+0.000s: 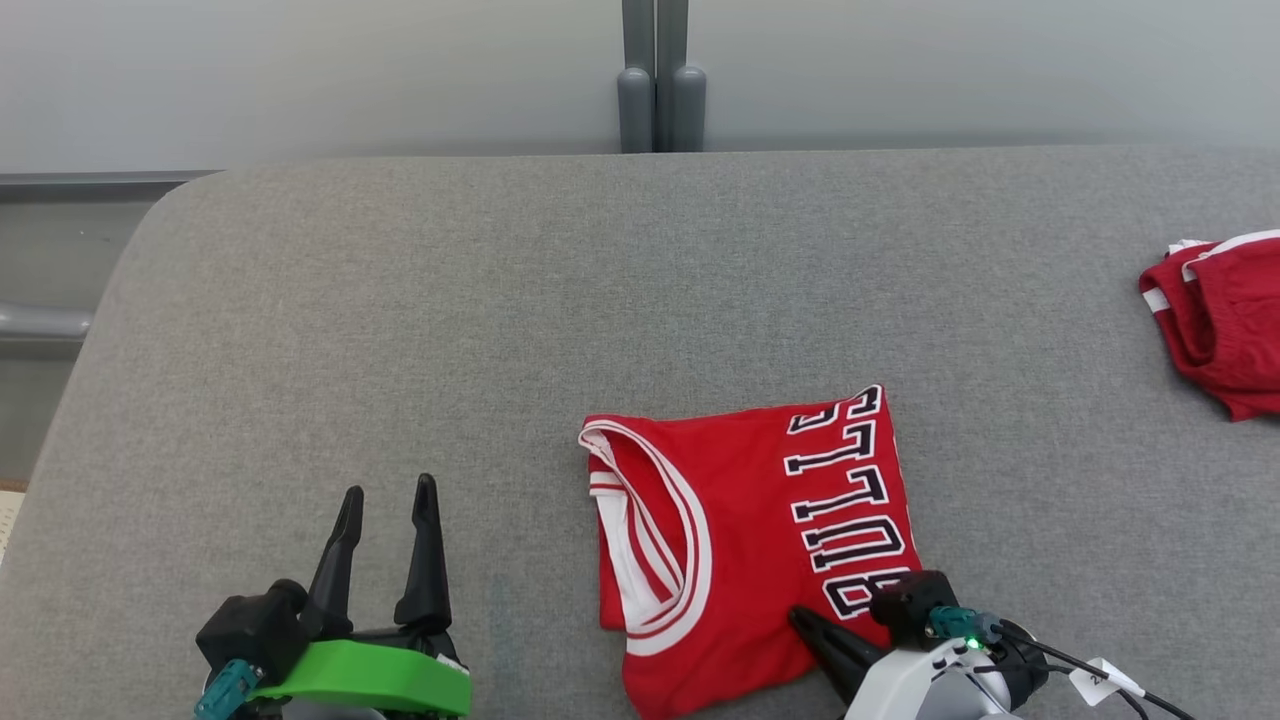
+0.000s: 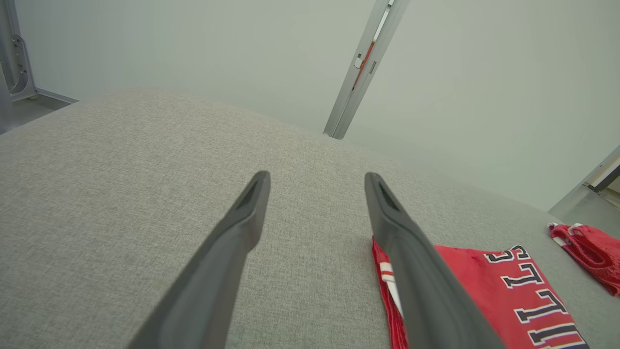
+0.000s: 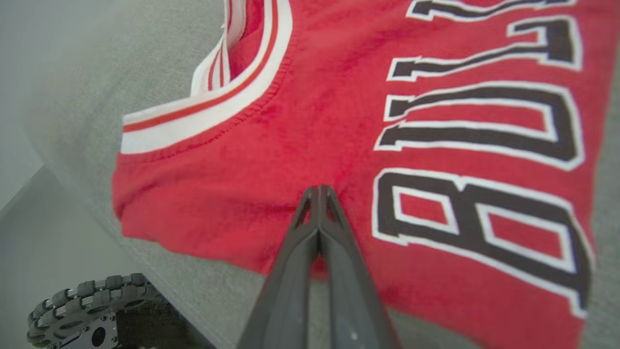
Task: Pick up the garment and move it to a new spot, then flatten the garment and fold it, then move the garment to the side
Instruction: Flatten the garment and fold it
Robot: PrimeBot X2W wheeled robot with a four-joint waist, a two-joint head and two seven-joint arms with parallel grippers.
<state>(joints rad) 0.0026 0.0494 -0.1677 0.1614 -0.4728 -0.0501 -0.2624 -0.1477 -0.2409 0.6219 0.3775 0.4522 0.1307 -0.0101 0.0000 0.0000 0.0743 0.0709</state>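
Observation:
The garment (image 1: 750, 520) is a red jersey with black and white lettering, folded into a rough square near the front of the grey table (image 1: 500, 300). My right gripper (image 1: 800, 614) is shut, and its joined tips (image 3: 319, 190) lie over the jersey's (image 3: 300, 121) near edge, beside the big letter. I see no cloth pinched between the fingers. My left gripper (image 1: 389, 487) stands open to the jersey's left, apart from it, over bare table. In the left wrist view, that open gripper (image 2: 317, 175) has the jersey (image 2: 484, 276) just beyond its right finger.
A second red cloth item (image 1: 1220, 320) lies bunched at the table's right edge, also in the left wrist view (image 2: 586, 247). A grey post (image 1: 660, 90) rises behind the table's far edge. My base's wheel (image 3: 92, 300) shows below the table's front edge.

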